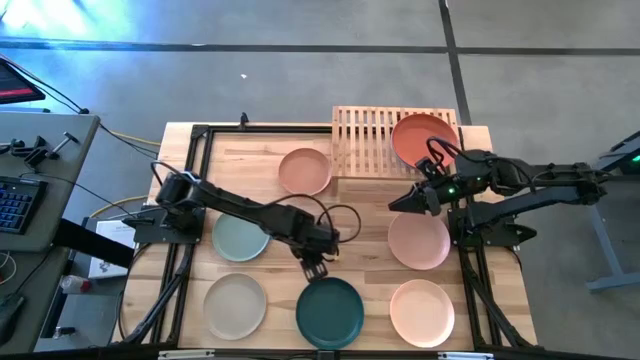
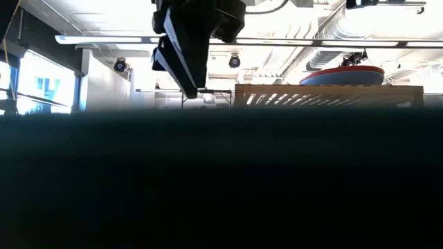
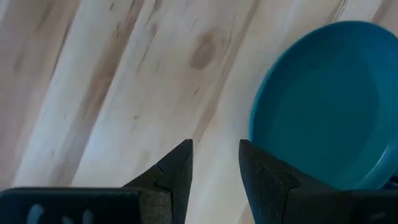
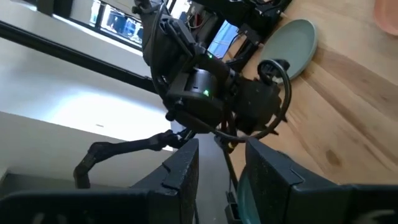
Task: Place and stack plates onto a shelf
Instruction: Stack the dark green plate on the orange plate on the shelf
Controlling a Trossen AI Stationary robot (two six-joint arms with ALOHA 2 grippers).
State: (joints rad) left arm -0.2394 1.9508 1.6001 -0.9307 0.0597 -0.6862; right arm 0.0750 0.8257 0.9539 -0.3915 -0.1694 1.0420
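Dark blur hiding low view's tabletop; left end effector (image 1: 313, 266) apart, empty, above teal plate (image 1: 330, 312); right unclear

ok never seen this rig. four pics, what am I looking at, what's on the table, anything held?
Two robot arms at a wooden table. One picture looks straight down, one looks level from the table top, and one comes from each wrist.

On the slatted shelf lies a red-orange plate. On the table lie peach, sage green, beige, dark teal, pink and pale cream-pink plates.

The left gripper hangs open just beside the teal plate, holding nothing. The right gripper is near the shelf, apparently empty.
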